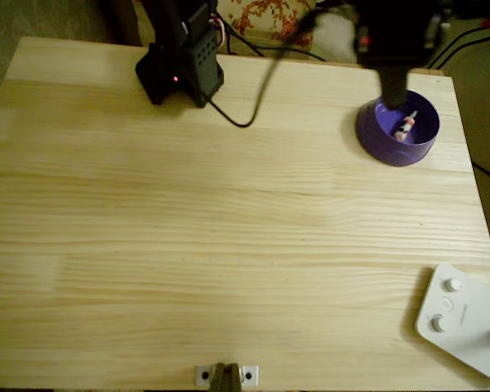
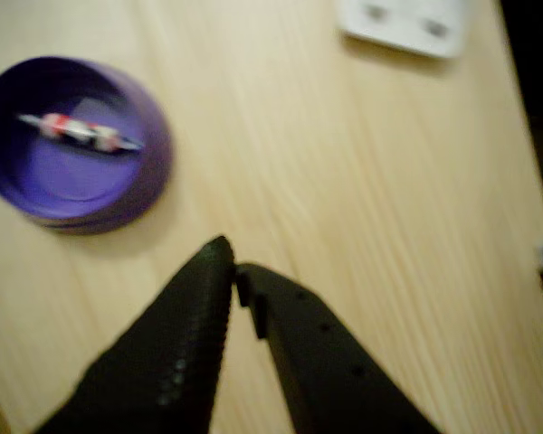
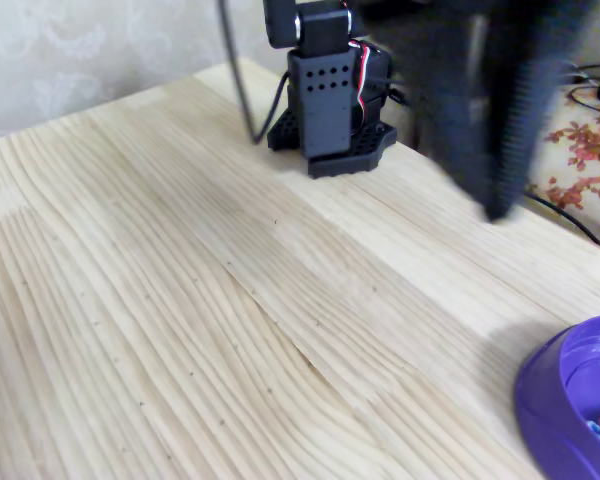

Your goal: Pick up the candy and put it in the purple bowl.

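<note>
Black two-finger gripper (image 2: 233, 268) hangs above the pale wooden table (image 1: 229, 245), fingertips touching, shut on nothing, blurred in the fixed view. Overhead, the dark arm reaches over the round glossy purple plastic bowl (image 1: 384, 145) at the table's 2 o'clock. Tiny white and orange-red wrapped candy (image 2: 80, 132) lies inside that bowl on its floor. White plastic plate with round knobs (image 1: 465, 322) sits at 4 o'clock.

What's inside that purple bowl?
One candy lies on the floor of the bowl. In the overhead view the gripper hides part of the bowl's inside; the wrist view shows nothing else there.
</note>
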Available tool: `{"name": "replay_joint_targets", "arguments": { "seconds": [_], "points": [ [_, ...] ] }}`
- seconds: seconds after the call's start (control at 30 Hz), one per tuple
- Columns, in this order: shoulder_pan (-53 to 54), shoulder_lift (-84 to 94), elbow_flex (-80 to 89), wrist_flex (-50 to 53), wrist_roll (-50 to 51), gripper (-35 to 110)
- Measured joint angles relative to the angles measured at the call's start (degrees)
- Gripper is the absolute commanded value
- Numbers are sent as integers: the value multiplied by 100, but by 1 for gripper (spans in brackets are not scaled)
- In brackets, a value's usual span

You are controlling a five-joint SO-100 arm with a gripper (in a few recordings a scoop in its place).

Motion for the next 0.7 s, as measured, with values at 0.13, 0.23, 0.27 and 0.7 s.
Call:
{"name": "replay_joint_targets", "arguments": {
  "seconds": [0.13,0.23,0.27,0.7],
  "points": [
    [1028,1002,615,-158,0,0],
    [1854,1828,1187,-369,0,0],
    [2109,2092,1354,-396,26,0],
    [4790,5142,4377,-1099,598,0]
  ]
}}
